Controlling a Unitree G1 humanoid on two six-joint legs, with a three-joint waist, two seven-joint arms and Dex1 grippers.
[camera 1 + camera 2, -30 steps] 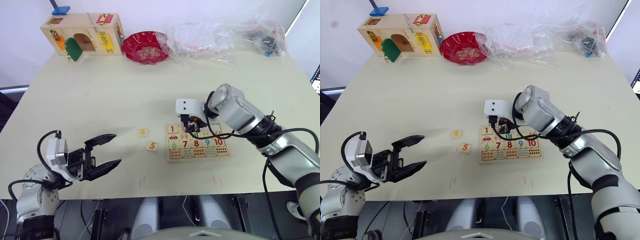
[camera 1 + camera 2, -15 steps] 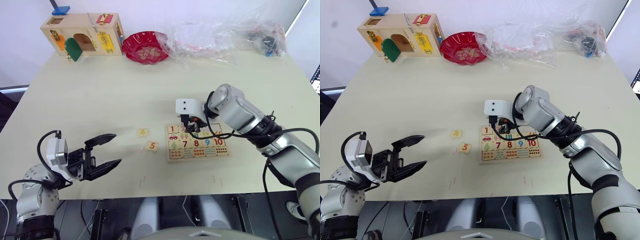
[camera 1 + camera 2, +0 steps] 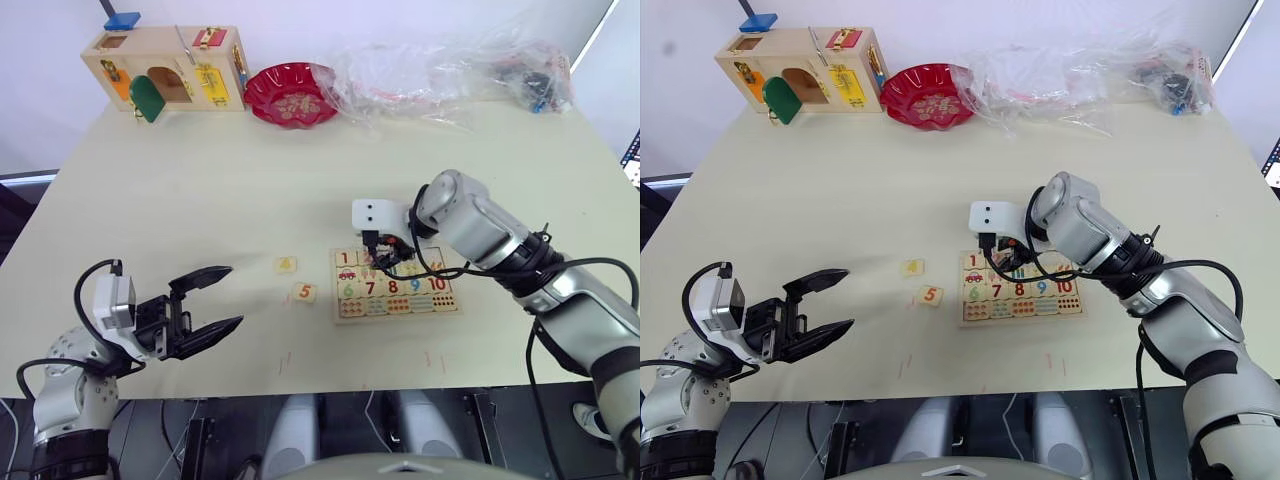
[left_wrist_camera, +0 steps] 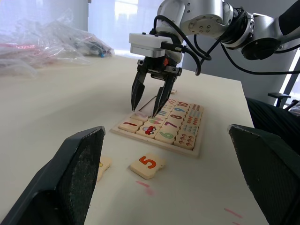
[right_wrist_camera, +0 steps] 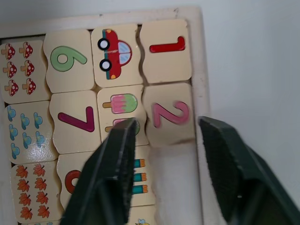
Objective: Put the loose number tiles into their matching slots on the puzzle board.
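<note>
The puzzle board [image 3: 396,285] lies right of centre in the left eye view, on the pale table [image 3: 300,160]. The right gripper [image 4: 149,104] stands over the board's top row, fingers pointing down and parted, holding nothing. In the right wrist view the 2 tile [image 5: 168,114] sits in its slot between the two spread fingers [image 5: 115,164], just beside the seated 1 tile [image 5: 165,48]; the slot past the 2 looks bare. Whether the fingertips touch the tile cannot be told.

Two loose tiles lie on the table left of the board, well apart from the right gripper: the 5 tile [image 3: 304,293] near the board's left edge, and another tile [image 3: 286,265] with a faint yellow digit a little above and left of it. In the left wrist view the 5 tile lies at lower centre, between the left gripper's wide-open fingers and ahead of them.

The left gripper [image 3: 212,308] hovers at lower left of the left eye view, released and empty, near the table's front edge.

A wooden latch box [image 3: 165,68], a red dish [image 3: 291,95] and crumpled clear plastic [image 3: 450,65] line the far edge.
</note>
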